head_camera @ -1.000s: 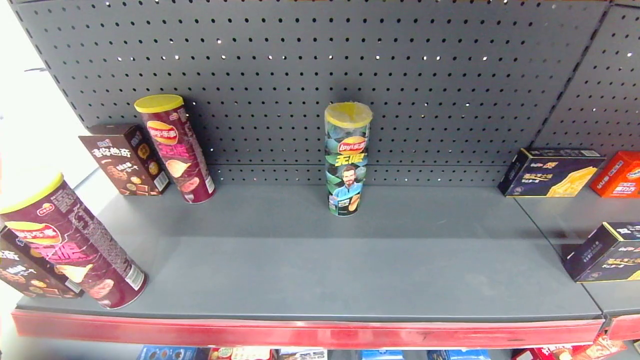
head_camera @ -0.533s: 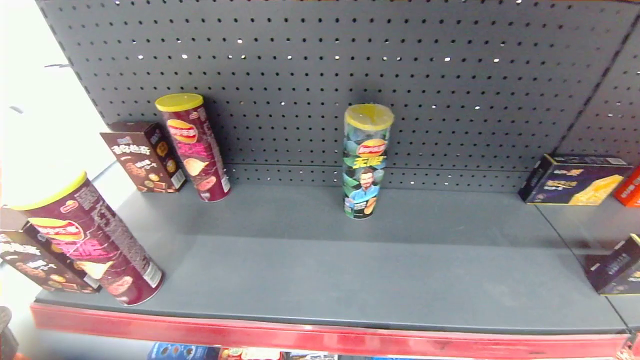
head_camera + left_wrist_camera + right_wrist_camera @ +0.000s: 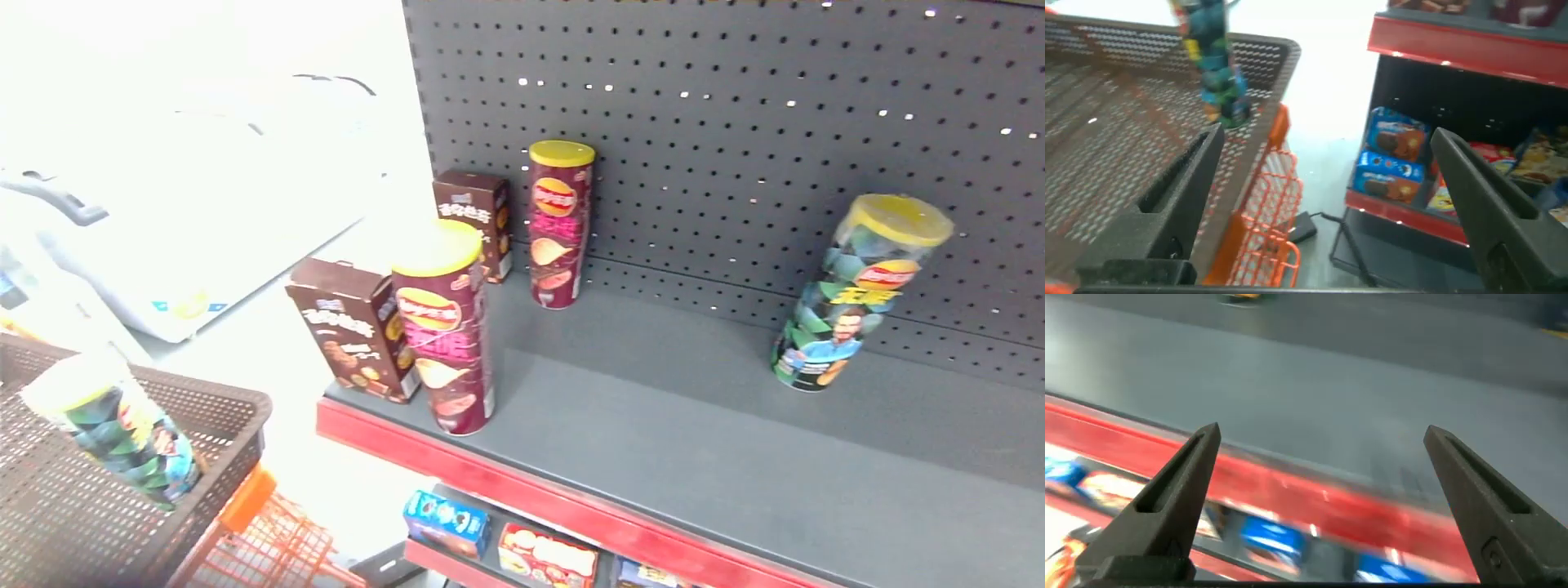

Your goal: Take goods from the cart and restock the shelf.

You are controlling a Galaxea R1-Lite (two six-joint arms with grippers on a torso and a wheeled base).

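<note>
I read L gripper point(image 3: 1327, 139), R gripper point(image 3: 1323, 434): jaws apart, empty. One green chip can point(image 3: 857, 294) stands on shelf point(image 3: 653, 425). Est. pick pending: 2nd green can point(image 3: 114, 433) sits in cart basket point(image 3: 245, 400).

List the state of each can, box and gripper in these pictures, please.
Green can on shelf: upright, yellow lid on.
Front purple can: upright, lid on.
Back purple can: upright, lid on.
Front brown box: standing, closed.
Back brown box: standing, closed.
Green can in basket: standing on end.
Left gripper: open, empty.
Right gripper: open, empty.
</note>
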